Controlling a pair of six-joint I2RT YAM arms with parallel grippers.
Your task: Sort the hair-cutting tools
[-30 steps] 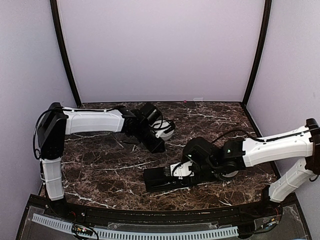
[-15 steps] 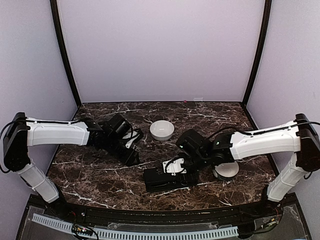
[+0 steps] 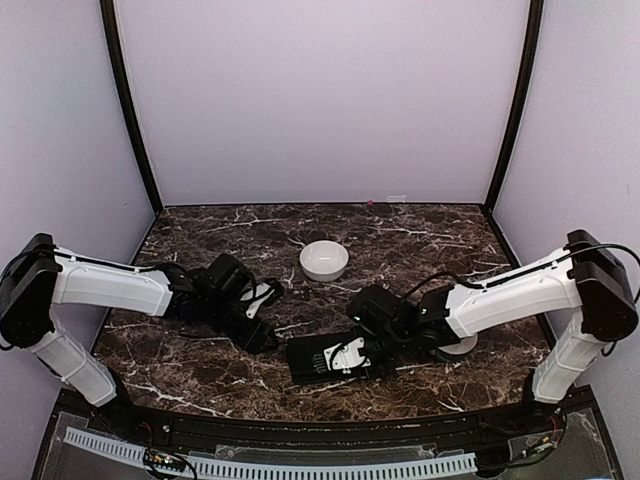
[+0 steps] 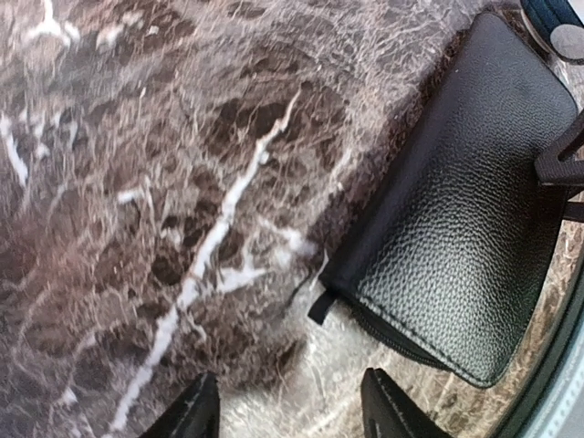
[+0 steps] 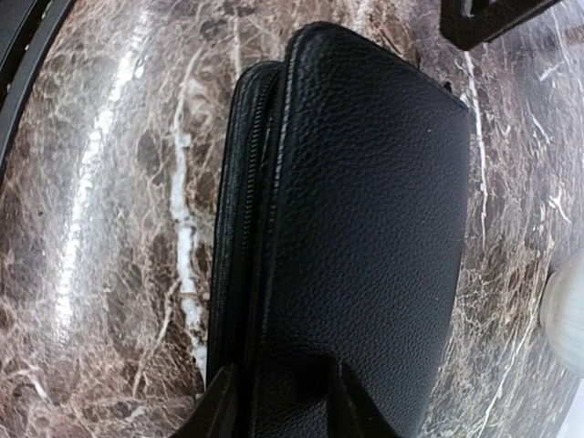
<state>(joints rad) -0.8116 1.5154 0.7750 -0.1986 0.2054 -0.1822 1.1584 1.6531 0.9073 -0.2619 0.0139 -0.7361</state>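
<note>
No hair-cutting tools show in any view. A flat black zipped case (image 3: 322, 360) lies at the front middle of the table. My right gripper (image 3: 347, 356) is down on its right part. In the right wrist view the right gripper (image 5: 287, 408) straddles the case (image 5: 365, 201) along its zip edge, with one finger beside the zip and the other on the cover. Whether it pinches the case is unclear. My left gripper (image 3: 262, 340) is low by the case's left end. The left gripper (image 4: 292, 415) is open over bare marble, just short of the zip tab (image 4: 321, 307).
A white bowl (image 3: 324, 260) stands at the back middle. A second white bowl (image 3: 463, 346) sits at the right, half hidden behind my right arm. The table's front rail (image 3: 300, 430) runs close in front of the case.
My left arm has swung from the far bowl toward the case's left end, and its jaws have opened. My right gripper has moved left along the case and its jaws have narrowed.
</note>
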